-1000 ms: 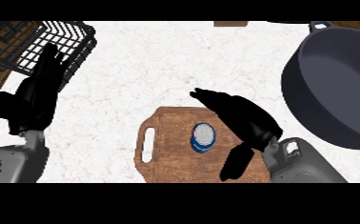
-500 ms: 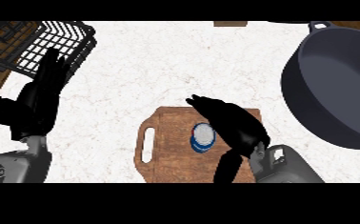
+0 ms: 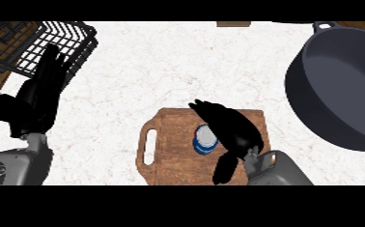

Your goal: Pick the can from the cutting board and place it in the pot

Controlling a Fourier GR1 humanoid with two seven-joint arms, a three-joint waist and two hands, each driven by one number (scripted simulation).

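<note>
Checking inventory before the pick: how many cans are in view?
1. The can stands on the cutting board, partly covered by the right hand. None shows in the pot, though the hand could hide another.

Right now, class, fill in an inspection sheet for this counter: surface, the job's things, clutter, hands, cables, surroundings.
Surface: white speckled counter; a wooden cutting board lies at its near edge.
Job's things: can upright on the cutting board, its right side covered by the right hand; dark pot at the right, can not yet in it.
Clutter: black wire basket at the far left corner.
Hands: right hand open over the can, fingers not curled round it; left hand open, resting at the left, fingers up.
Cables: nothing seen.
Surroundings: small brown object at the far edge, too cropped to identify.
</note>
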